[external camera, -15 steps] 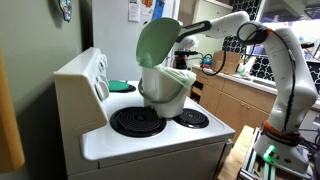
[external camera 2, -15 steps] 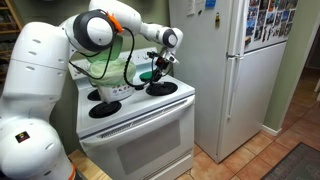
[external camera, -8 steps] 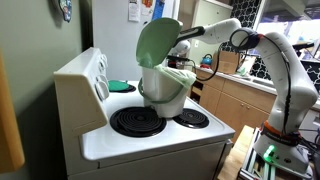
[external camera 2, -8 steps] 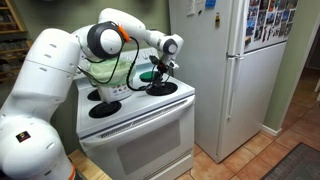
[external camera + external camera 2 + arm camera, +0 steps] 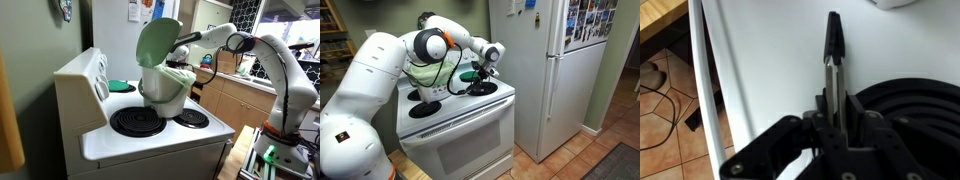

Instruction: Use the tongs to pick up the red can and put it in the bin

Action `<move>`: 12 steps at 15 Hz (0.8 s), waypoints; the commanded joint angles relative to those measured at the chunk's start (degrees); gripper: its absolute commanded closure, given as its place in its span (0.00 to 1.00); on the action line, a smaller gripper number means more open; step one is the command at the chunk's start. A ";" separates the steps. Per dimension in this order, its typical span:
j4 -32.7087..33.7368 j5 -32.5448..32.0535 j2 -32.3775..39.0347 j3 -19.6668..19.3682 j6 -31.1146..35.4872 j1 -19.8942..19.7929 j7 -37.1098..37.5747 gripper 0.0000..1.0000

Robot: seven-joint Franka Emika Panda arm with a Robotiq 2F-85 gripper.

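Since a second ago the arm (image 5: pixel 272 58) has reached farther behind the bin (image 5: pixel 166 92); the pincer (image 5: pixel 836 108) clamps the tongs (image 5: pixel 833 45) (stiff, thin) over the stovetop. Red can unseen: probably light, slippery, best pinched mid-body.

In an exterior view, the camera sits close by the stove's (image 5: pixel 150 140) side, above the stovetop. It faces across the burners to the bin (image 5: pixel 165 85), and my arm (image 5: pixel 275 60) reaches in behind.

In an exterior view from farther back in the room, the camera faces the stove front and the fridge (image 5: pixel 550 60).

Both share the stovetop, bin and arm.

My wrist camera looks down from very near, past my gripper (image 5: pixel 836 108) and tongs (image 5: pixel 833 45), onto a burner (image 5: pixel 910 100), though which one I cannot tell.
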 commanded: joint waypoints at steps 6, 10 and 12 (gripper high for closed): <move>3.69 -0.73 3.28 -0.19 -1.40 -0.10 3.83 0.49; 3.81 -1.55 -0.24 -0.22 -0.63 0.23 3.42 0.30; 5.07 -1.52 -0.38 -0.13 -0.87 0.11 3.52 0.13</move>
